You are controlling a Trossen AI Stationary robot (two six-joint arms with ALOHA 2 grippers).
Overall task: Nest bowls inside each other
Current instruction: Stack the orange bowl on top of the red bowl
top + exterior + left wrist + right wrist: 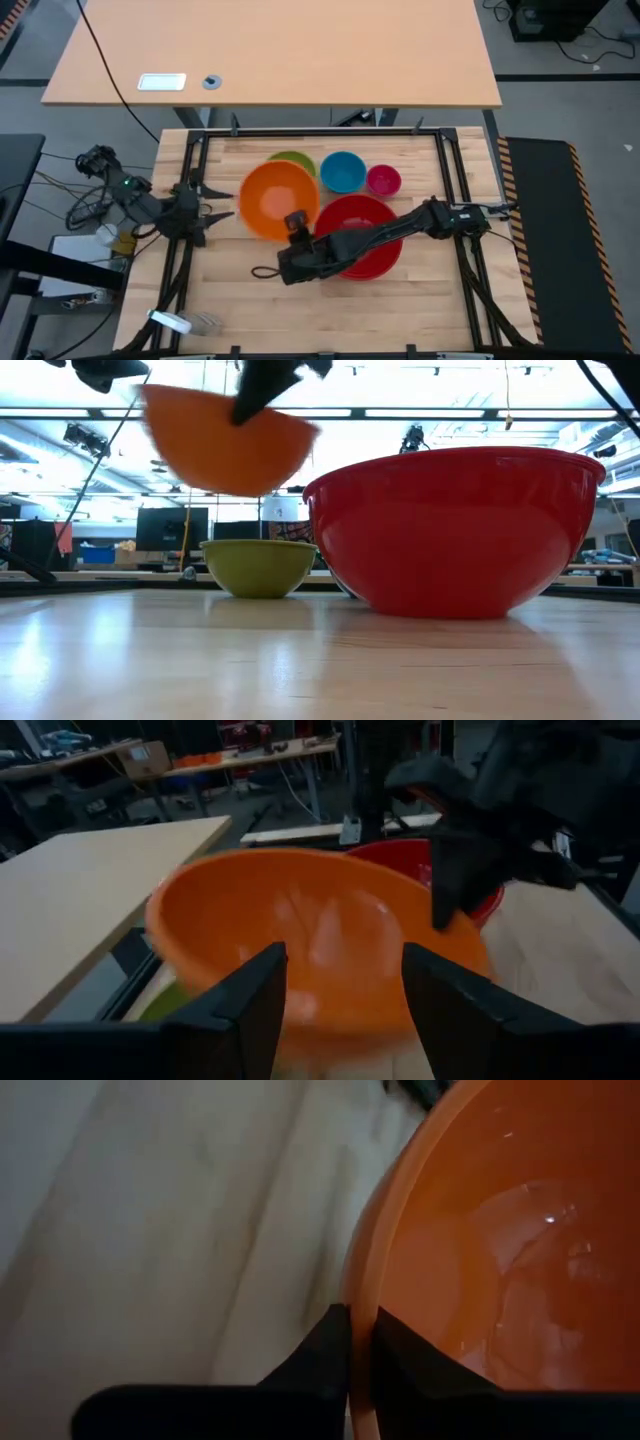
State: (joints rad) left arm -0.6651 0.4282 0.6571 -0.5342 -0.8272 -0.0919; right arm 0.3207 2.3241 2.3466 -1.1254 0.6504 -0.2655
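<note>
The orange bowl [276, 198] hangs tilted above the table [230, 290], high in the low view [225, 440], with my right gripper [297, 226] shut on its rim. The red bowl [365, 240] stands on its base under my right arm. The lime green bowl [260, 566] stands behind the orange one, and the blue bowl [342, 171] and the small magenta-pink bowl [383, 180] stand to its right near the far edge. My left gripper [222, 210] is open just left of the orange bowl, nothing between its fingers [250, 1010]. My right gripper pinches the orange bowl's rim [352, 1295] on its near right side, one finger [410, 1360] inside the bowl and one outside. The fingers slant down from the table's right. The bowl is lifted clear of the table and tilted [225, 440].
A dark metal frame [320, 132] borders the wooden table. Bare wood lies along the near edge [300, 320]. A small white object [170, 322] lies at the near left corner. A second, lighter table [280, 50] stands beyond the far edge.
</note>
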